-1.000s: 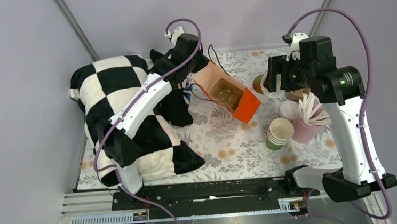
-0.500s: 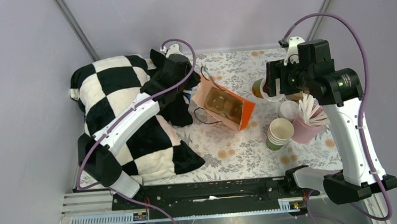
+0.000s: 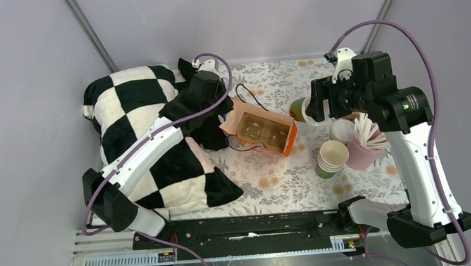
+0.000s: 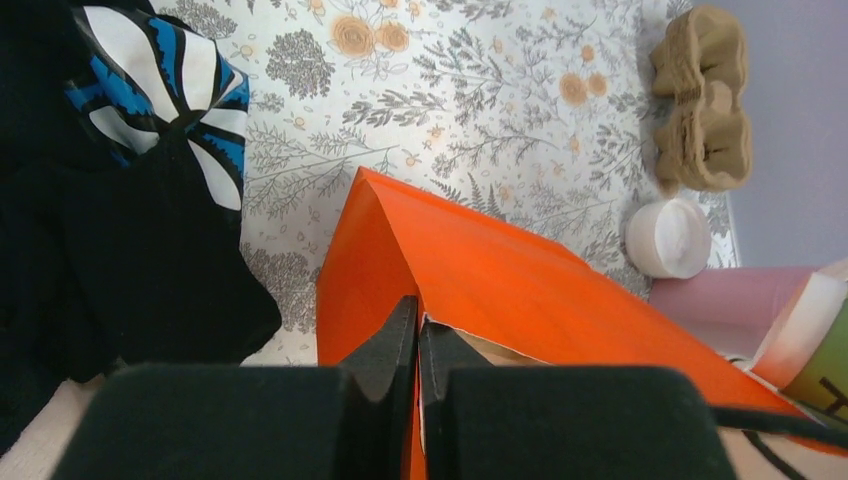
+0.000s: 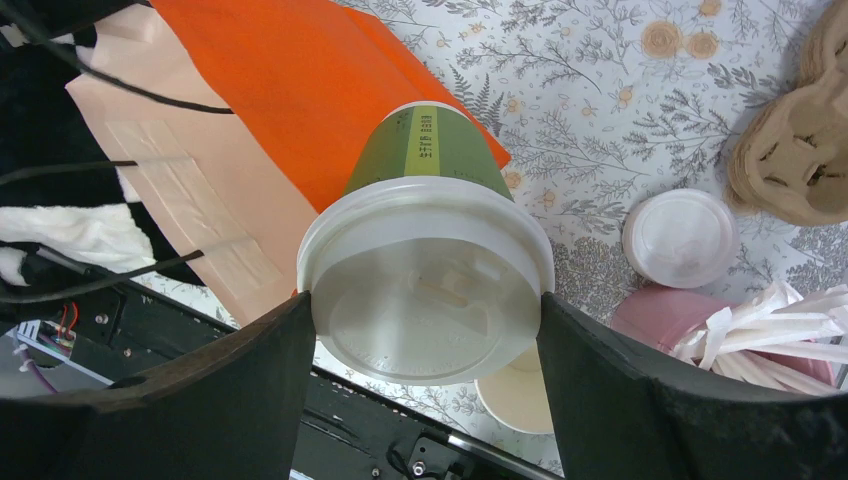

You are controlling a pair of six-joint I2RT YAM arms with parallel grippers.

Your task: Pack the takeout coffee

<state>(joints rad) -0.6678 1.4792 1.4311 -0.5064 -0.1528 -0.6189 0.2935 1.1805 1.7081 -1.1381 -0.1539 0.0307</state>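
The right hand clasps the takeout coffee; lower it upright into the orange paper bag. The left hand, pinching the rim, must hold steady.

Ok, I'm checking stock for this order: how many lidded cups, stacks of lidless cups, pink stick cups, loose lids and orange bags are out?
lidded green cup: 1
stack of lidless green cups: 1
pink cup of sticks: 1
loose white lid: 1
orange bag: 1
Total: 5
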